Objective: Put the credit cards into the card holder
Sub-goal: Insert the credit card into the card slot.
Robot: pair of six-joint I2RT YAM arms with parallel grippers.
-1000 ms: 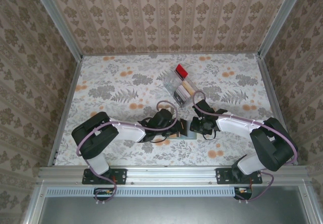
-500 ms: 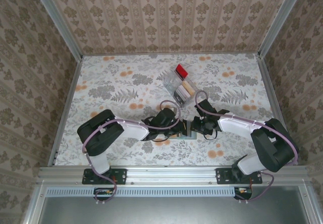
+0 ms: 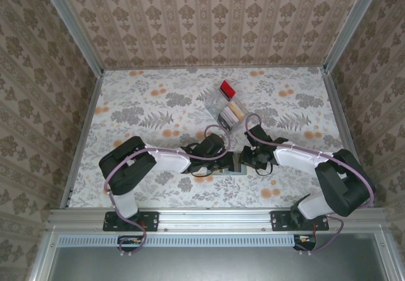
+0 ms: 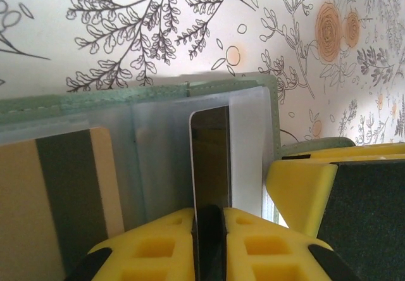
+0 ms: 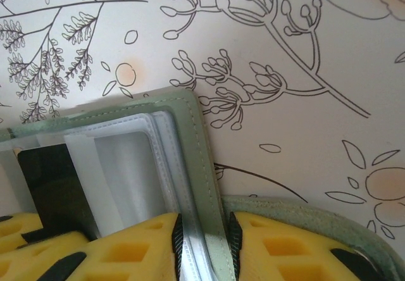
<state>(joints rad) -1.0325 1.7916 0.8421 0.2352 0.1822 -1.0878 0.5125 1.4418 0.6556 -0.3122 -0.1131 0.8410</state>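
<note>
Both your arms meet near the front middle of the flower-printed table (image 3: 145,110), over the flat sage-green folding card holder (image 4: 158,94), which lies open there. Your left gripper (image 4: 209,224) has a thin dark grey plastic card (image 4: 210,154) between its yellow pads, the card's far end tucked into a clear inner sleeve of the card holder. The pads stand narrow, close on either side; you cannot tell whether they press it. A tan card with a dark stripe (image 4: 63,186) lies in the card holder's left half. Your right gripper (image 5: 202,233) is clamped on the card holder's stitched green edge. Farther back, well apart, stands a clear plastic tray with a red end piece (image 3: 226,107), light-coloured cards in it.
</note>
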